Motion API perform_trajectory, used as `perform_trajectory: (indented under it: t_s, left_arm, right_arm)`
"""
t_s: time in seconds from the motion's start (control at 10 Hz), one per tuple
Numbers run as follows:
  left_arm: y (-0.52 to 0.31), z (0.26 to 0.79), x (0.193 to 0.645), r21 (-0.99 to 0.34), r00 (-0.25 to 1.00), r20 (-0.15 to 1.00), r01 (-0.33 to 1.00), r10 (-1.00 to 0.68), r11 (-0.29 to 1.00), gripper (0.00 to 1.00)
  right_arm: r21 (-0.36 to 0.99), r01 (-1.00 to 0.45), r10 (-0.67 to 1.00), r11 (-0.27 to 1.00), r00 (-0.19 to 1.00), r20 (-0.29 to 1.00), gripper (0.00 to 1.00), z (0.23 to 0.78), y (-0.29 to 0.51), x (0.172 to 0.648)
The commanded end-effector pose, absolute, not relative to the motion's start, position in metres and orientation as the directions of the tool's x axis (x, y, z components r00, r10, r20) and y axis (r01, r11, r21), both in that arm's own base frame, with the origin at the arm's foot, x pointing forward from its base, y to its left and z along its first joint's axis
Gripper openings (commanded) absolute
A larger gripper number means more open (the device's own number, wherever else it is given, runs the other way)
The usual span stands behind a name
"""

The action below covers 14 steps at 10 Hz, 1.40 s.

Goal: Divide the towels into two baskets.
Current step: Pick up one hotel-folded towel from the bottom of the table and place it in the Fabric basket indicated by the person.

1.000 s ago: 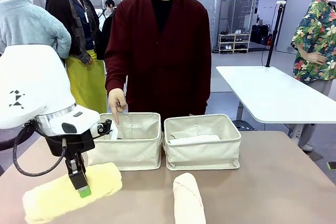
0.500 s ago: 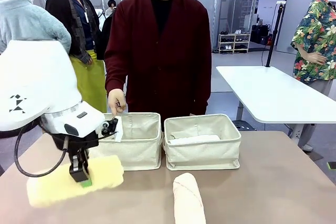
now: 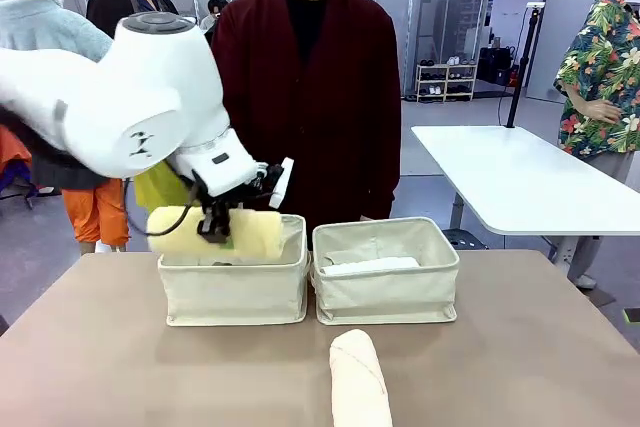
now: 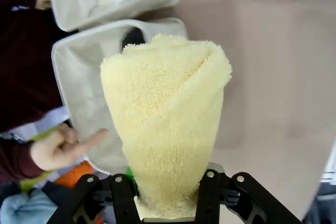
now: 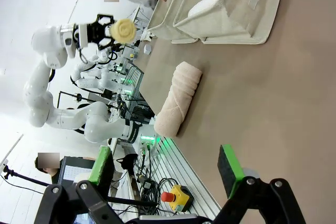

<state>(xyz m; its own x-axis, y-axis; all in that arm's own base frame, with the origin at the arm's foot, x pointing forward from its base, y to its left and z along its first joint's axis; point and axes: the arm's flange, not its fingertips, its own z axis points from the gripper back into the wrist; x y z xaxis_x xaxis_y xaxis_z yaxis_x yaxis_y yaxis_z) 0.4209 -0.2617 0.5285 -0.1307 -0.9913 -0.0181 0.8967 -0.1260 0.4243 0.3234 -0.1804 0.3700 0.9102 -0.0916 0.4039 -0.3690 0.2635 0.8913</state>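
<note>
Directly beneath the fingers of the left gripper (image 3: 220,235) stands the left basket (image 3: 235,297), a cream canvas bin with a folded rim. In the left wrist view a dark shape (image 4: 134,36) lies inside it past the towel's far end, too little of it visible to identify. The matching right basket (image 3: 385,297) touches it on the side and holds a rolled white towel (image 3: 368,267).

The left fingers are clamped on the pale yellow towel (image 4: 165,114), a fluffy terry roll held level just above the left basket's rim. A person's hand (image 4: 58,150) points a finger at that rim.

The right gripper (image 5: 166,165) has its green-padded fingers spread wide with nothing between them. Beyond them the pinkish cream towel (image 3: 358,387) lies rolled on the brown table (image 3: 520,347), apart from both baskets.

A person in a dark red cardigan stands behind the baskets. A white table (image 3: 520,182) stands farther back, in a glass-walled room.
</note>
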Motion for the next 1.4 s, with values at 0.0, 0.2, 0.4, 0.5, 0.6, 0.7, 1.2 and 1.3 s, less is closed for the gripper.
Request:
perform_trajectory:
  t_s: [0.0,0.2,0.4,0.5,0.6,0.7,1.2,1.3]
  left_arm:
    - [-0.268,0.534,0.461,0.422,-0.169,-0.013,0.893,-0.985,-0.159,0.4]
    - [-0.271,0.515,0.5,0.414,-0.09,0.004,0.907,-0.996,-0.08,0.4]
    - [-0.275,0.5,0.532,0.367,-0.085,0.033,0.928,-0.996,-0.067,0.4]
    - [-0.276,0.489,0.544,0.364,-0.074,0.017,0.929,-0.997,-0.063,0.4]
    - [-0.276,0.479,0.556,0.353,-0.063,0.012,0.934,-0.998,-0.054,0.4]
    - [-0.275,0.473,0.566,0.341,-0.049,0.006,0.939,-0.999,-0.044,0.4]
    - [-0.271,0.457,0.59,0.32,-0.027,-0.018,0.947,-0.999,-0.032,1.0]
    - [-0.27,0.457,0.59,0.318,-0.019,-0.021,0.948,-1.0,-0.025,1.0]
  right_arm:
    - [0.889,-0.375,-0.078,0.262,0.91,0.407,1.0,0.373,-0.181,0.319]
    - [0.889,-0.375,-0.078,0.262,0.91,0.407,1.0,0.373,-0.181,0.319]
    - [0.889,-0.375,-0.078,0.262,0.91,0.407,1.0,0.373,-0.181,0.319]
    - [0.889,-0.375,-0.078,0.262,0.91,0.407,1.0,0.373,-0.181,0.319]
    - [0.889,-0.375,-0.078,0.262,0.91,0.407,1.0,0.373,-0.181,0.319]
    - [0.889,-0.375,-0.078,0.262,0.91,0.407,1.0,0.373,-0.181,0.319]
    - [0.889,-0.375,-0.078,0.262,0.91,0.407,1.0,0.373,-0.181,0.319]
    - [0.889,-0.375,-0.078,0.262,0.91,0.407,1.0,0.373,-0.181,0.319]
